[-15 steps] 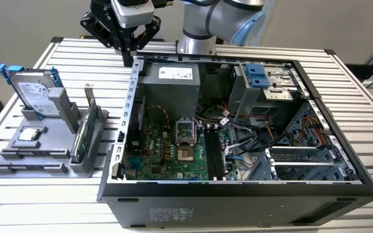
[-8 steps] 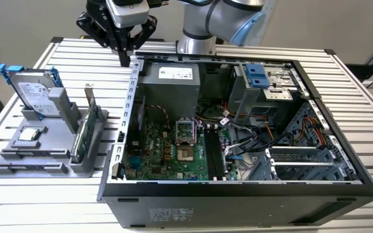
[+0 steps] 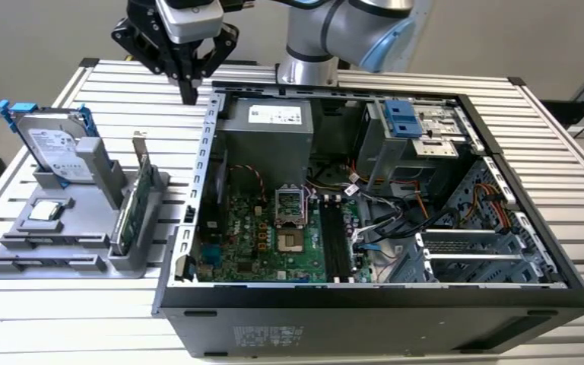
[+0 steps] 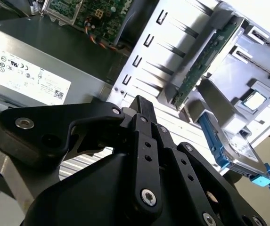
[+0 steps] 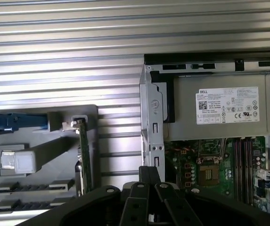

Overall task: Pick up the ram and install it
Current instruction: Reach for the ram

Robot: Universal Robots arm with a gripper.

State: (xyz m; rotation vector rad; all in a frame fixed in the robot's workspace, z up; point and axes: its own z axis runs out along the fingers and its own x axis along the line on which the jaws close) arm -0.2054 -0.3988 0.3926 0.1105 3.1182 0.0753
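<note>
The ram is the one part I cannot place with certainty: no thin blue stick is plain to see, so its direction and long axis cannot be read either.

Going from the exterior view's left, a hard drive (image 3: pixel 54 148) stands on edge in a grey holder (image 3: pixel 134 262) on the desk (image 3: pixel 99 84). A small square chip (image 3: pixel 46 213) lies flat in front of it, and two long slots (image 3: pixel 43 245) run along the near side of the holder. Whether a stick sits in these slots is too small to tell. A green card (image 3: pixel 134 205) stands upright at the holder's right end. I judge that the holder keeps each part in place so that it can be taken from above.

The gripper (image 3: pixel 188 93) hangs in the air over the desk, between the holder and the far corner of the open case (image 3: pixel 373 295). Its fingers are pressed together, and in both wrist views nothing is seen between them.

Inside the case, the power supply (image 3: pixel 267 137) lies at the far side and the motherboard (image 3: pixel 261 236) faces up, which gives free access from above. The memory slots (image 3: pixel 334 239) run from the power supply side toward the near wall, at about a right angle to the holder's long slots. A stick seated in them would have its long axis the same way.
</note>
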